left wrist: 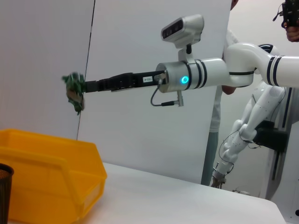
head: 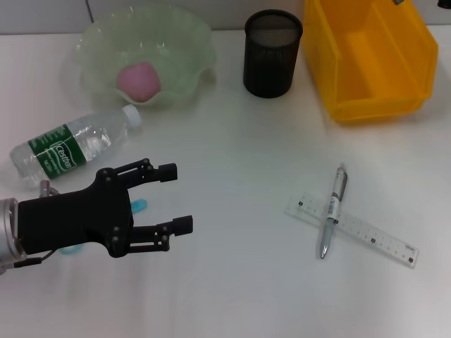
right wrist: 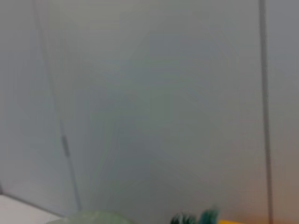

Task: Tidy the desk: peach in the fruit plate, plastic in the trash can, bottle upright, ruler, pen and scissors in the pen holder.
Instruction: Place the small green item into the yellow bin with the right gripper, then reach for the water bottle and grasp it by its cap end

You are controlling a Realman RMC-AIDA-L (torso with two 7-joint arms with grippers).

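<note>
Left claw [head: 180, 198] open over desk [head: 239, 282].

One peach [head: 139, 79], one bottle [head: 70, 144], one pen [head: 333, 211], one ruler [head: 359, 229].

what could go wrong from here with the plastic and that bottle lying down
The right hand holds crumpled plastic high above the yellow bin; released off line, the light scrap may drift and miss. The left hand, open, hovers beside the lying water bottle; a nudge could roll the bottle toward the fruit plate. The pen lies across the ruler, so gripping one may drag the other.
</note>
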